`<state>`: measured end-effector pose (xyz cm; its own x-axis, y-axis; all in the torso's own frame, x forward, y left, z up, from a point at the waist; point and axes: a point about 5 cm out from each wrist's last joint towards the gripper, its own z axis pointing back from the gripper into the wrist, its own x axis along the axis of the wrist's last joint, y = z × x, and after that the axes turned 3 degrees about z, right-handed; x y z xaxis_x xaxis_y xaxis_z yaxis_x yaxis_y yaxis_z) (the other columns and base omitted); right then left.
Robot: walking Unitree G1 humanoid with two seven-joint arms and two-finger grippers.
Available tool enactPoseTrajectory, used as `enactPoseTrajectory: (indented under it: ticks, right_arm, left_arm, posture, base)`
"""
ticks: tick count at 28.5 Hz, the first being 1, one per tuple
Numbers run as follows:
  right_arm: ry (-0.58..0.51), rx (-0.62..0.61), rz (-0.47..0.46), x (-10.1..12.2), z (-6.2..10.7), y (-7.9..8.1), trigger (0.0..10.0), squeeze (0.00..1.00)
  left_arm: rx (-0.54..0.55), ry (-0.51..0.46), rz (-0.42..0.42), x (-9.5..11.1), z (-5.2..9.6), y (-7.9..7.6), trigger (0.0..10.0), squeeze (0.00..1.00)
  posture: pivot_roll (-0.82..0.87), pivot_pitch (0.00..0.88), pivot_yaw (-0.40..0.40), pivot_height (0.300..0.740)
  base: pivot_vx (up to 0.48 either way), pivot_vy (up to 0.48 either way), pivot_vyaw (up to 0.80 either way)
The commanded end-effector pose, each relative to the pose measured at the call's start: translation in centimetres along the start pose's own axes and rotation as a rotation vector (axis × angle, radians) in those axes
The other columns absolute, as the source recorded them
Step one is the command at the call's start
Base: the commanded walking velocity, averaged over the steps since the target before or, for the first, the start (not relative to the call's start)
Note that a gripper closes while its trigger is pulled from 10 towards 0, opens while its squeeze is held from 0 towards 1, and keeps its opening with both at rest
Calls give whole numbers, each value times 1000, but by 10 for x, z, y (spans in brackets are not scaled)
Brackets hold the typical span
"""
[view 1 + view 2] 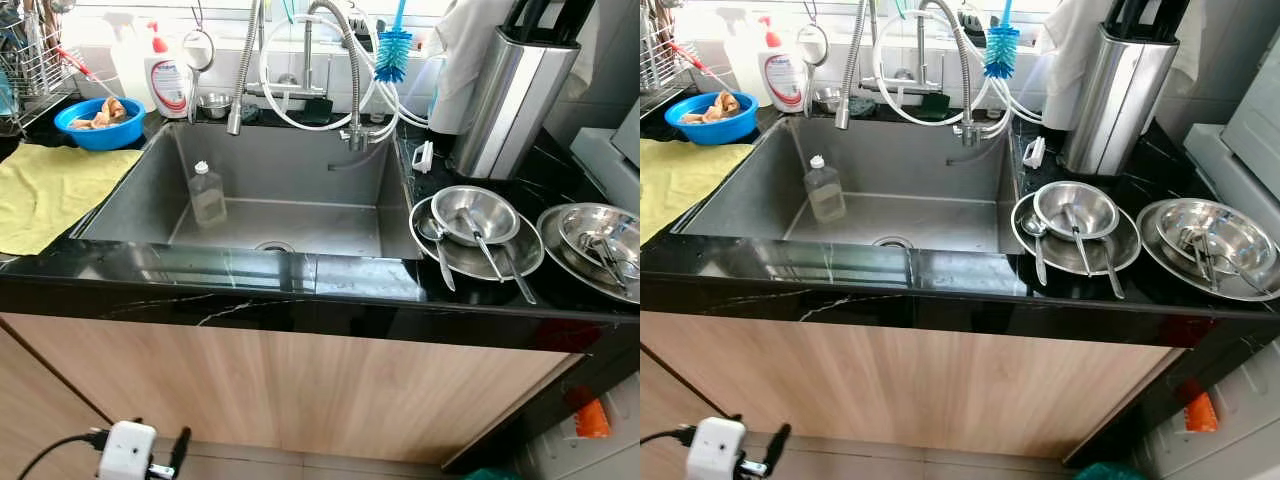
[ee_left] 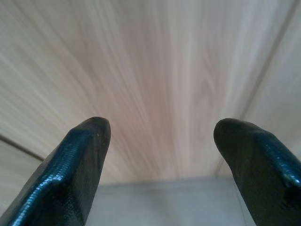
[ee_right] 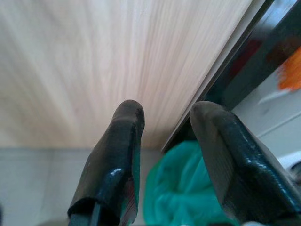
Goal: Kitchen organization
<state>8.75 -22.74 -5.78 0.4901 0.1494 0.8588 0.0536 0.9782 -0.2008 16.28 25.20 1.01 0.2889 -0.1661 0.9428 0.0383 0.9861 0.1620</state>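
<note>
Head views over sink [image 1: 280, 190] (wrists cabinet-facing)

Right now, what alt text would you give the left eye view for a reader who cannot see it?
A stainless steel sink set in a black countertop holds a small clear bottle standing upright. To its right sit steel plates and bowls with spoons; to its left, a yellow cloth and a blue bowl.

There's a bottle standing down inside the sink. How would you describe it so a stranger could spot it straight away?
Start at the big steel sink set into the black countertop. Inside it, toward the back left of the basin, a small clear plastic bottle with a white cap stands upright. It is the only loose item standing in the basin; the white detergent bottle with the red pump sits up on the ledge behind.
</note>
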Motion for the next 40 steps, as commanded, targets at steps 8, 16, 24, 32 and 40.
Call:
enactPoseTrajectory:
  ticks: [8,16,24,32,40]
  right_arm:
    - [-282,-103,65,75,-13,-17,10000,0]
    - [-423,-106,81,131,-14,-14,10000,0]
    - [-434,-90,78,151,-17,-12,10000,0]
    - [-506,-89,77,182,-17,-8,10000,0]
    - [-521,-60,67,192,-21,4,10000,0]
  left_arm:
    - [123,-158,47,43,-14,15,10000,0]
    - [-1,-253,-135,78,-20,29,10000,0]
    - [-45,-318,-255,110,-33,47,10000,0]
    - [-88,-531,-283,168,-38,25,10000,0]
    - [-88,-652,-330,210,-38,20,10000,0]
  posture:
    - [57,0,-42,740]
    - [64,0,-52,740]
    - [89,0,-64,740]
    - [62,0,-63,740]
    - [87,0,-60,740]
  base:
    - [0,0,0]
    - [0,0,0]
    - [0,0,0]
    - [0,0,0]
    - [0,0,0]
